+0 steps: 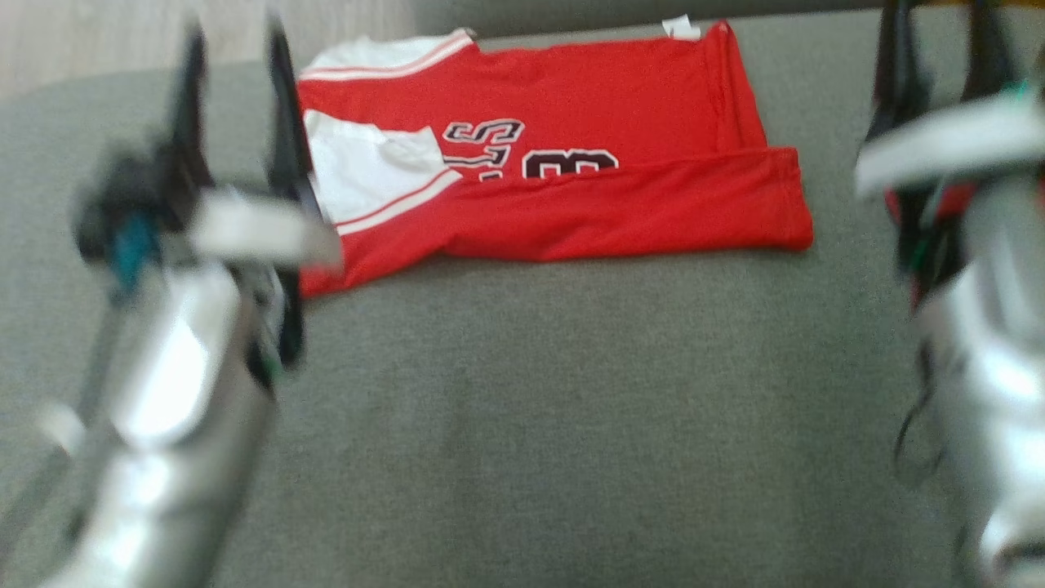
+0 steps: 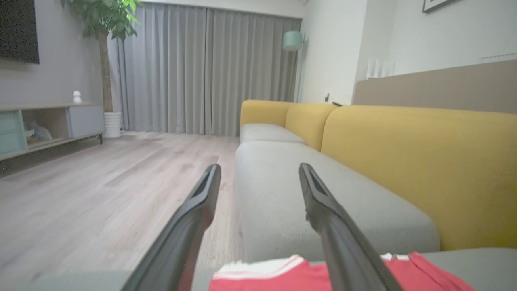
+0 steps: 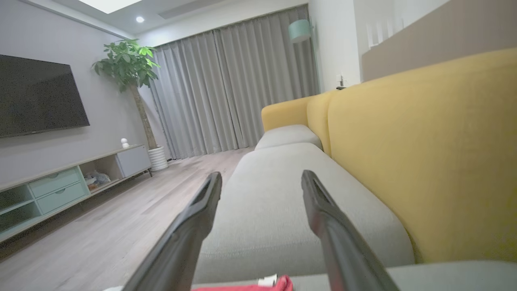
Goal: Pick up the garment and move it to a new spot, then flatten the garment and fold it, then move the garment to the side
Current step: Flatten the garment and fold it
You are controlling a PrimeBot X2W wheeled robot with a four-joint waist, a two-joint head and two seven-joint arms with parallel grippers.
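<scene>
Red cloth on grey, and two garments out there: a red one mostly hidden behind the right gripper, and a red jersey with white trim and dark lettering, folded into a flat slab. It lies at the far edge of the grey seat [image 1: 522,392], and the near stretch of that seat is bare fabric. The long axis runs along the seat, side to side across the head view. The white-trimmed end points toward the seat's left end and the plain red end toward its right. A lower strip is folded up across the lettering, and one small white tag pokes out on the side farthest from the seat's front.

Two grippers, two dark fingers each, four in all. The left gripper [image 1: 234,37] hangs over the left part of the seat, fingers spread well apart. One of them crosses the jersey's white end in the head view. It's blurred, so whether it touches the cloth can't be told. The right gripper [image 1: 939,24] is over the seat's right part, its jaws just as wide, standing apart from the plain red end.

Along each wrist view the parted fingers point down the length of the seat, with the jersey's edge at the bottom of the picture. Three yellow back cushions [image 2: 420,161] rise behind the seat. Across the floor from the seat stand one potted plant [image 3: 129,64] and one dark television [image 3: 36,97].
</scene>
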